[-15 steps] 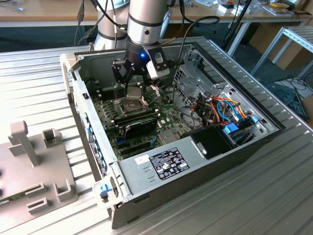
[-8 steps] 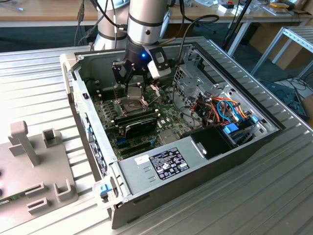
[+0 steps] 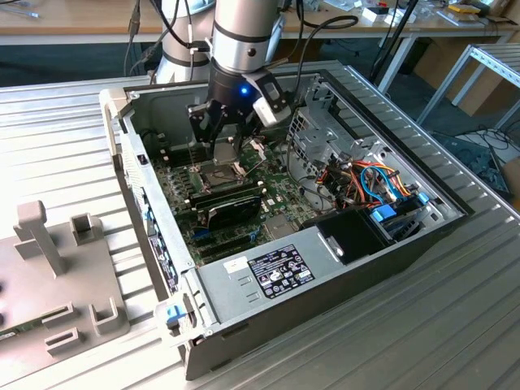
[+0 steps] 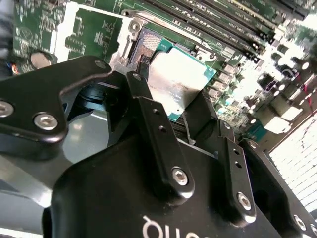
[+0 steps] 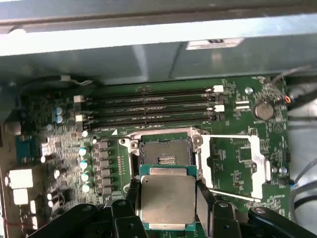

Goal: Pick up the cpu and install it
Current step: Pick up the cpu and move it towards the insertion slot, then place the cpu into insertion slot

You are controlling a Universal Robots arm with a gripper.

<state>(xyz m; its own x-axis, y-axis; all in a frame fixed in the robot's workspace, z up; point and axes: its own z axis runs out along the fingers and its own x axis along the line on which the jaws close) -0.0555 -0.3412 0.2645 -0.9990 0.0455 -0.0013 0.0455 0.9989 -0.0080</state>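
The cpu [image 5: 167, 201], a flat square chip with a dull silver top and green edge, is held between my gripper's two black fingers [image 5: 132, 198]. My gripper [image 5: 167, 191] is shut on it and hangs just above the motherboard [image 5: 233, 148], next to the open socket [image 5: 166, 153], whose dark contact field is bare. The second wrist view has the cpu [image 4: 176, 79] clamped at the gripper [image 4: 171, 96], tilted over the socket frame [image 4: 130, 30]. In the exterior view the gripper [image 3: 221, 140] reaches into the open computer case [image 3: 341, 244], over the socket [image 3: 218, 172].
Memory slots [image 5: 148, 106] run along the board beyond the socket, and a coin battery [image 5: 264, 110] sits to one side. A black expansion card [image 3: 234, 207] lies close to the socket. The drive cage and cables [image 3: 366, 179] fill the case at the exterior view's right. A grey fixture [image 3: 57, 276] stands outside.
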